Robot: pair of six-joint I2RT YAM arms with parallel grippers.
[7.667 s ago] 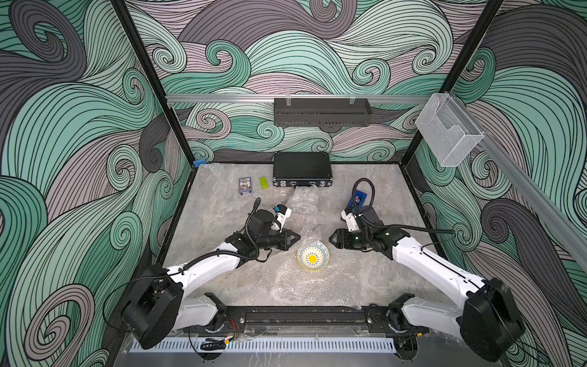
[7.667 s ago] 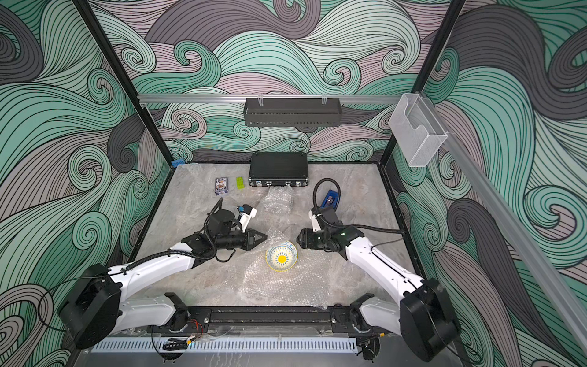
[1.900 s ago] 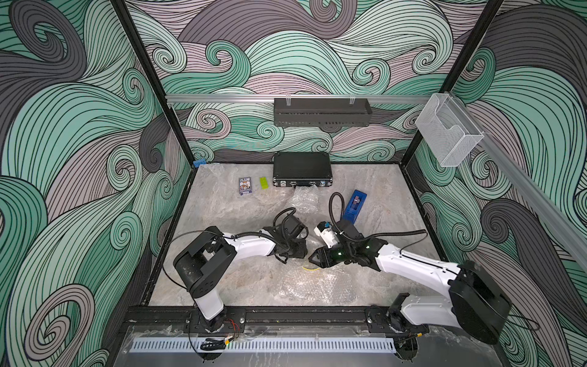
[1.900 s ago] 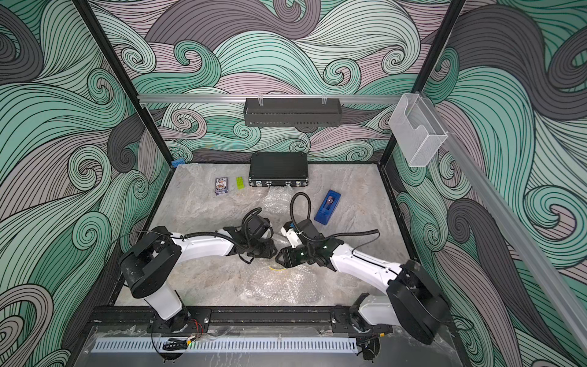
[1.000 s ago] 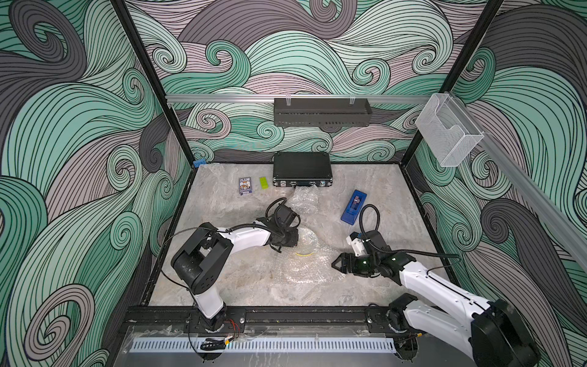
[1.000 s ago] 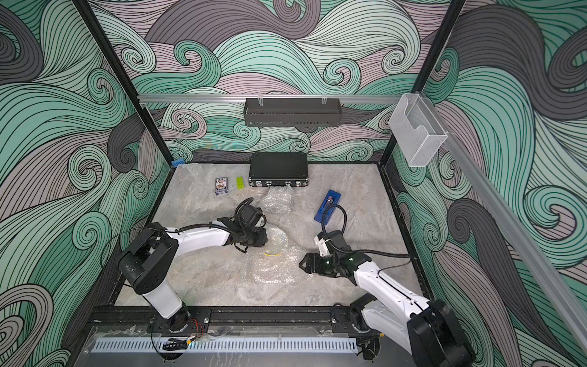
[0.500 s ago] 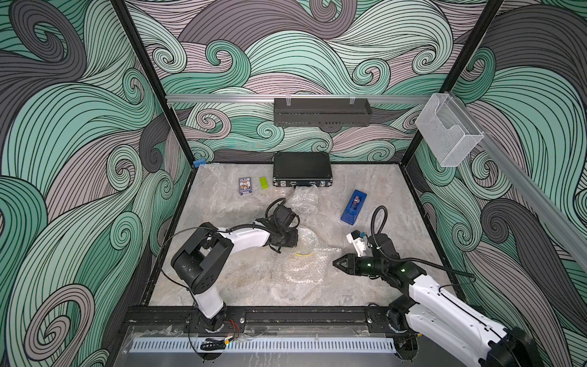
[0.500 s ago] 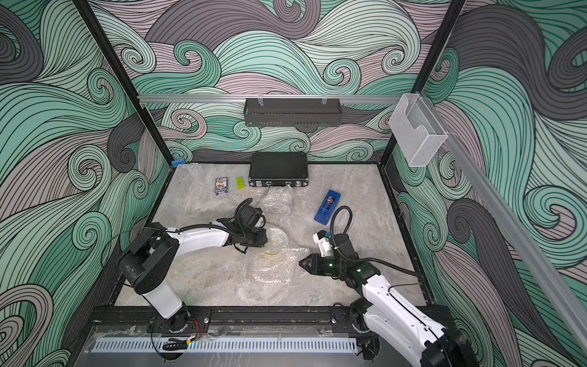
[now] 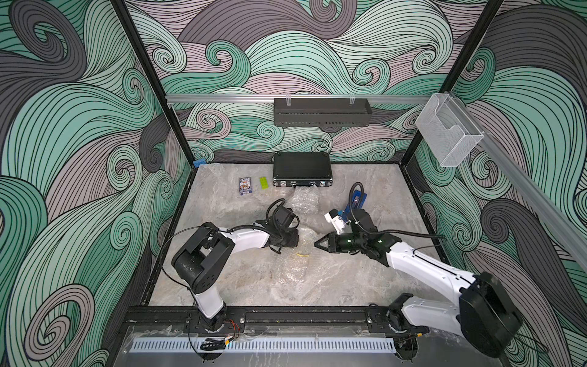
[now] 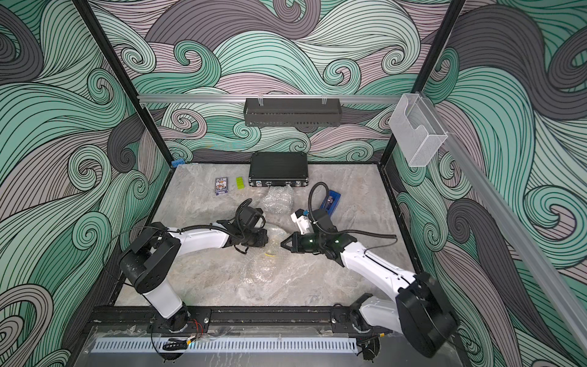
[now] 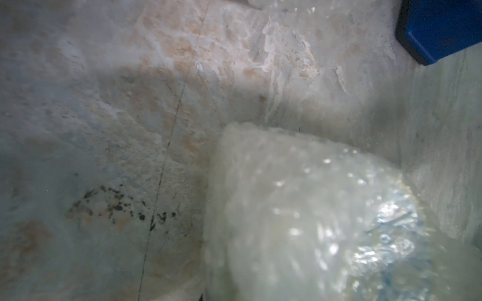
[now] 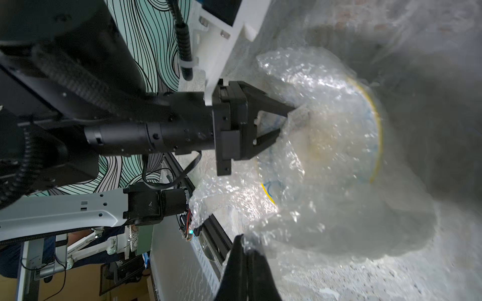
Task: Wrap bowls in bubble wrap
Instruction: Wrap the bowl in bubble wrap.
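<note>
A cream bowl with a yellow rim lies mid-table under crinkled clear bubble wrap; in both top views only a bit of its rim shows. My left gripper is at the bowl's left side, its fingers pinched on a fold of the wrap. My right gripper is at the bowl's right side, shut on an edge of the sheet. In the left wrist view the wrap fills the lower part and hides that gripper's own jaws.
A separate bundle of bubble wrap lies behind the bowl. A black case, a card box and a green brick lie at the back. A blue box lies behind the right arm.
My right gripper has shut on the sheet's edge near the front right and moved back and left to the bowl. The left arm has moved down.
</note>
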